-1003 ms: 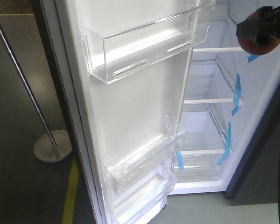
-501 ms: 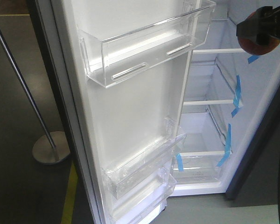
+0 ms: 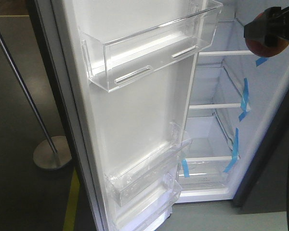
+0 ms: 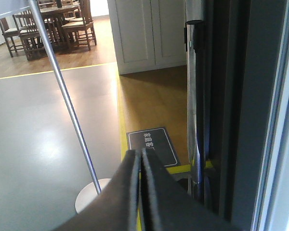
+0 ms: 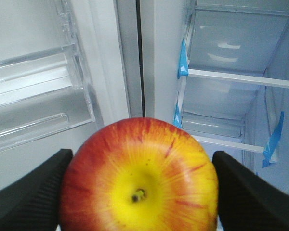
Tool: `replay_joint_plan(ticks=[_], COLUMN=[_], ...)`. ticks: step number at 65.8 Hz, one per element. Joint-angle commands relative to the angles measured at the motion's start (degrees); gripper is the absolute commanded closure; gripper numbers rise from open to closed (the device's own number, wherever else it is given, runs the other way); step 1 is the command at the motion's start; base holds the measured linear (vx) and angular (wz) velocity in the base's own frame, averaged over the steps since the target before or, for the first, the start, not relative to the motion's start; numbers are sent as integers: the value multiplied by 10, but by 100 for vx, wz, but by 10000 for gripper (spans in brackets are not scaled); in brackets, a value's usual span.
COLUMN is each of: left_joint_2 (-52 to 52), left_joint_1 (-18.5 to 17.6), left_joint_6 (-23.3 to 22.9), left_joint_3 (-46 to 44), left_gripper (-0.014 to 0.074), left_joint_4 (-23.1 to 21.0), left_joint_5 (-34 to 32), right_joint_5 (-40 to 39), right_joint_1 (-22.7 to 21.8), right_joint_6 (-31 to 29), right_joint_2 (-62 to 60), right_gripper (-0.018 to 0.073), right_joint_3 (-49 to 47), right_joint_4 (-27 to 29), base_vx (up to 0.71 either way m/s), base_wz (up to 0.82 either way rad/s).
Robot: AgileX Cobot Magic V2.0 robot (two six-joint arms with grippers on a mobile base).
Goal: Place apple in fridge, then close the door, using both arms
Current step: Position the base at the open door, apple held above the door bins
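The red apple with a yellow patch (image 5: pixel 139 178) is held between the black fingers (image 5: pixel 33 192) of my right gripper (image 5: pixel 139 190). In the front view the right gripper (image 3: pixel 269 34) holds the apple (image 3: pixel 258 47) at the upper right, in front of the open fridge (image 3: pixel 216 125) with white shelves and blue tape. The door (image 3: pixel 135 110) stands open on the left, its white lining and clear bins facing me. My left gripper (image 4: pixel 140 156) is shut and empty, low beside the door's dark outer side (image 4: pixel 241 115).
A metal stanchion pole (image 3: pixel 19 82) with a round base (image 3: pixel 50 153) stands left of the door. A yellow floor line (image 3: pixel 73 199) runs by the door's foot. A clear door bin (image 3: pixel 149 48) juts out at the top.
The door edge has shifted slightly to the left in the front view. The right gripper with the apple has stayed in place.
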Motion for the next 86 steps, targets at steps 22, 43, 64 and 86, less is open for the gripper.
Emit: replay_joint_plan(ticks=[22, 43, 64, 86], left_joint_2=[-4, -4, -4, -4], left_joint_1=[1, 1, 1, 1], left_joint_6=[-5, -5, -5, -5], left_joint_3=[8, 8, 8, 8], left_gripper=[603, 603, 603, 603], left_joint_4=[1, 1, 1, 1], left_joint_5=[-41, -41, -41, -41], right_joint_5=[-40, -40, -40, -40], right_joint_1=[0, 0, 0, 0], right_joint_6=[-4, -4, -4, -4], right_joint_2=[-19, -19, -19, -19], right_gripper=[387, 387, 387, 387], right_joint_3=[-17, -17, -17, -17], right_joint_4=[13, 13, 13, 13], base_vx=[0, 0, 0, 0], base_wz=[0, 0, 0, 0])
